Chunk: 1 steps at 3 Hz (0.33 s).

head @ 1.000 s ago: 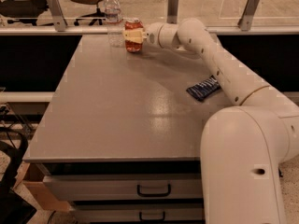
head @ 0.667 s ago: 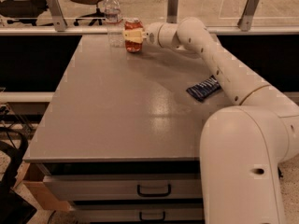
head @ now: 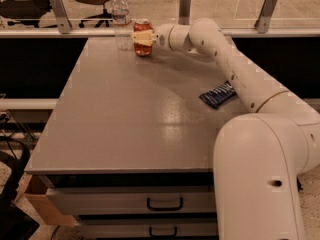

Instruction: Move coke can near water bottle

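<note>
Gripper [head: 142, 37] is at the far end of the table [head: 120, 129], arm [head: 235, 69] stretched out across the right side of the top. Pale fingers [head: 146, 37] wrap the middle of the coke can [head: 143, 51], but the gripper is already opening. Can is upright, silver top visible above the fingers. The base looks to be at or just above the tabletop; cannot tell if it is touching.

Water bottle [head: 120, 19] stands upright just beside the can on its left, close to the far edge, white cap up. There is a narrow gap between the two, apparently not touching.

Dark blue snack packet [head: 218, 94] lies flat mid-right on the table, well apart from both, partly under the arm's line. Drawers [head: 135, 204] are below the table front.

Step judgement: the carry is basically finished and the can is already near the bottle. This is the placement or release stage.

Next move calls for:
- making sure the can base is down on the table
- finishing opening the fingers without knocking the can sideways into the bottle
- pulling back to the right, away from the bottle

Risk: the light bottle tips if the can or a finger bumps it on release.
</note>
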Motion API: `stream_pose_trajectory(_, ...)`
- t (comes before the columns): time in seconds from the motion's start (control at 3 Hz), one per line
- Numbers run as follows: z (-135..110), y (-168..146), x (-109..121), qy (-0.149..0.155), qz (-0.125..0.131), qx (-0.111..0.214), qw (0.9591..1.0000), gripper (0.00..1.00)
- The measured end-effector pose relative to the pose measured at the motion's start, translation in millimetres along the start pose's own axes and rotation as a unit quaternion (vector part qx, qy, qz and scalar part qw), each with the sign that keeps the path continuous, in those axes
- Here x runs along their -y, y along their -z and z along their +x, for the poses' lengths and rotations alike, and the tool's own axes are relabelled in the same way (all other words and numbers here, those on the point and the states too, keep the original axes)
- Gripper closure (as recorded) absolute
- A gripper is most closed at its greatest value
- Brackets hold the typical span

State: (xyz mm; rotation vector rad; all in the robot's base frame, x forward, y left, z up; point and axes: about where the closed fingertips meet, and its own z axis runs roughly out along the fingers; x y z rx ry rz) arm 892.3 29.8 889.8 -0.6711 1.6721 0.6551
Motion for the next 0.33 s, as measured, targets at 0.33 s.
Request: stream_pose_trajectory(0.33,-0.3,0.0,-0.1,0.000,0.000,0.000,1.0000,0.15)
